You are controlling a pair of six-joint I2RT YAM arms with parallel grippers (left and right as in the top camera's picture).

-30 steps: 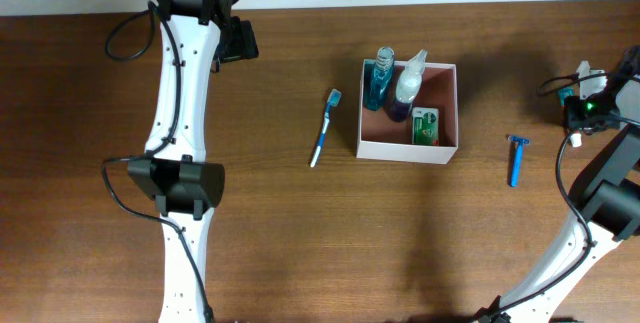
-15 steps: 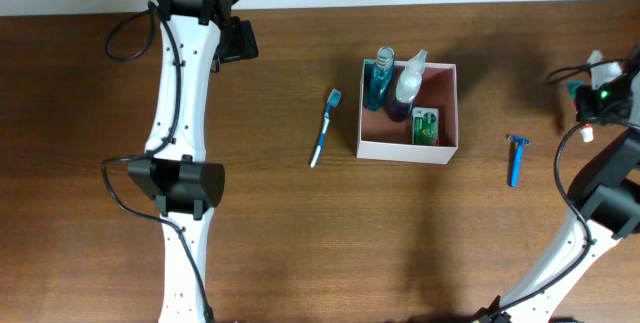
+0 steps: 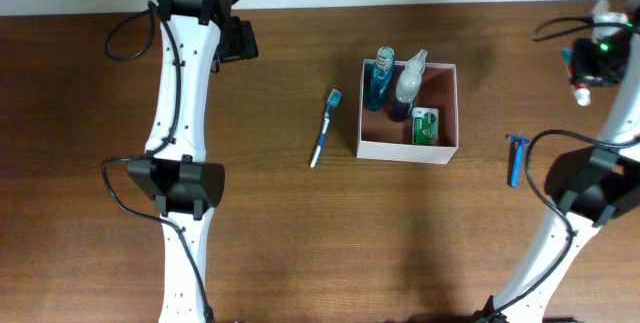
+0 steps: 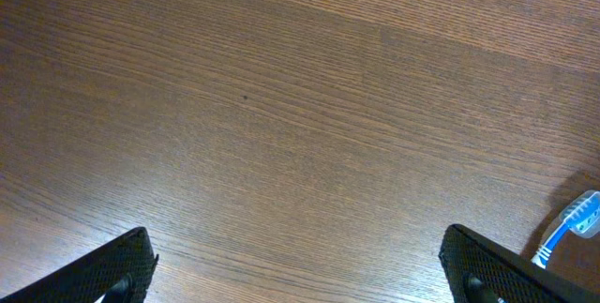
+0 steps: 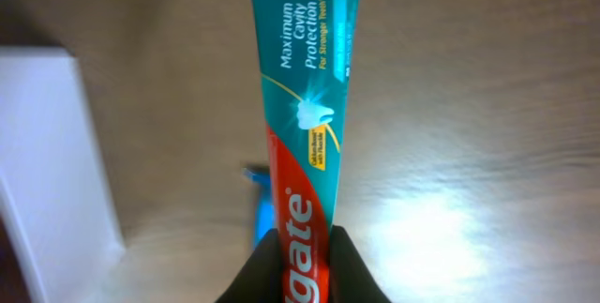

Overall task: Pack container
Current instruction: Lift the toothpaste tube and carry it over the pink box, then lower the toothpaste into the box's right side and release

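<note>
The worktop (image 3: pixel 300 243) is dark brown with fine wood grain. The container (image 3: pixel 405 150) has white walls and a dusty pink inside. The toothpaste tube (image 5: pixel 309 134) is teal and red with white lettering. The toothbrush (image 3: pixel 323 129) is blue and white, and the razor (image 3: pixel 515 160) is blue.

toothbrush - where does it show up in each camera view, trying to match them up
Overhead: the toothbrush lies on the table, left of the box and apart from it.
Left wrist: only its blue head end shows, in the bottom right corner.
Right wrist: not in it; the toothpaste tube fills the middle.
Shared landmark: the brown wood table shows in all three views.
</note>
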